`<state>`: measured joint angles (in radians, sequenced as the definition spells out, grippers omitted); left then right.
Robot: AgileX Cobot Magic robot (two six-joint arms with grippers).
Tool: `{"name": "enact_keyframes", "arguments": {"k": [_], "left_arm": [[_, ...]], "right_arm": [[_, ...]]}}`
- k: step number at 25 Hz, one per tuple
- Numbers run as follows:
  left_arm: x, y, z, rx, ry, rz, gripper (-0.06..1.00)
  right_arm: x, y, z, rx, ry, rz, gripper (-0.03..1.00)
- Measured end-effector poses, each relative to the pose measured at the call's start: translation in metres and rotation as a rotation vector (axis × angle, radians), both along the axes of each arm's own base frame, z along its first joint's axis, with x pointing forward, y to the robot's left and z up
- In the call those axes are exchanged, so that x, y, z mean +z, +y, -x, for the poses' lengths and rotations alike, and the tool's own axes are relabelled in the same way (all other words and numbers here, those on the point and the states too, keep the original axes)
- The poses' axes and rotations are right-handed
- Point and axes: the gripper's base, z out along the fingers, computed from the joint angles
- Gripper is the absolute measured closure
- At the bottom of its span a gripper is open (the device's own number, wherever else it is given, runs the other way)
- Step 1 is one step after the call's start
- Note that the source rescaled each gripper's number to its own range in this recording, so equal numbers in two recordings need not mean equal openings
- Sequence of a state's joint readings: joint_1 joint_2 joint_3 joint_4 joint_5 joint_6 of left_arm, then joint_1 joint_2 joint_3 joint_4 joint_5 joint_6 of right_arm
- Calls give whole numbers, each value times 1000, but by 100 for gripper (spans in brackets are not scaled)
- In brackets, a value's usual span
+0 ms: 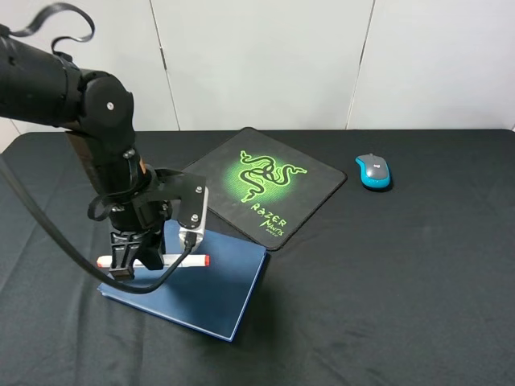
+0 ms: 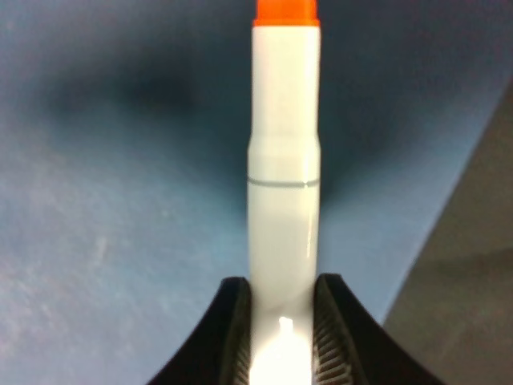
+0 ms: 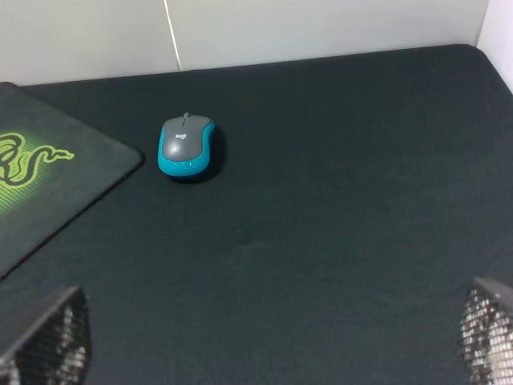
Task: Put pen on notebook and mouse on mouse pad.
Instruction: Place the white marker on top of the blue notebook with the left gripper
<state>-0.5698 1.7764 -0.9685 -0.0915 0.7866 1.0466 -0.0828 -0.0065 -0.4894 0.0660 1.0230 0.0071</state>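
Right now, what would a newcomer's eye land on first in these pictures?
The bright green snake logo on the mouse pad, back centre, grabs attention first. Then the left end effector shut on the white pen over the blue notebook, front left. The teal mouse sits right of the pad.

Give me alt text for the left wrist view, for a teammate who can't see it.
The left gripper is shut on the white pen, its black fingers pinching the barrel. The pen's orange end points away from the camera, with the blue notebook behind it and dark table beside that.
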Motion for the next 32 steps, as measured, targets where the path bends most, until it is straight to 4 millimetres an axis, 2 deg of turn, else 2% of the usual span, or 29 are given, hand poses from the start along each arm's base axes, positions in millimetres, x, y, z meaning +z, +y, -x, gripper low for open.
{"name": "enact_keyframes", "arguments": {"k": [7, 17, 19, 21, 23, 24, 27, 32], "left_arm": [[-16, -5, -4, -5, 9, 17, 94], [-17, -7, -6, -8, -12, 40, 92], [-17, -8, -7, -8, -16, 42, 81], [-17, -8, -7, -8, -16, 42, 58], [-17, -8, -7, -6, -14, 45, 25], [-17, -8, -7, -6, -14, 45, 13], [-17, -8, -7, -5, -15, 46, -1], [-17, -8, -7, -4, -21, 49, -5]], "right_arm": [[0, 0, 0, 0, 0, 0, -3], [0, 0, 0, 0, 0, 0, -3], [0, 0, 0, 0, 0, 0, -3], [0, 0, 0, 0, 0, 0, -3], [0, 0, 0, 0, 0, 0, -3], [0, 0, 0, 0, 0, 0, -3], [0, 0, 0, 0, 0, 0, -3], [0, 0, 0, 0, 0, 0, -3]]}}
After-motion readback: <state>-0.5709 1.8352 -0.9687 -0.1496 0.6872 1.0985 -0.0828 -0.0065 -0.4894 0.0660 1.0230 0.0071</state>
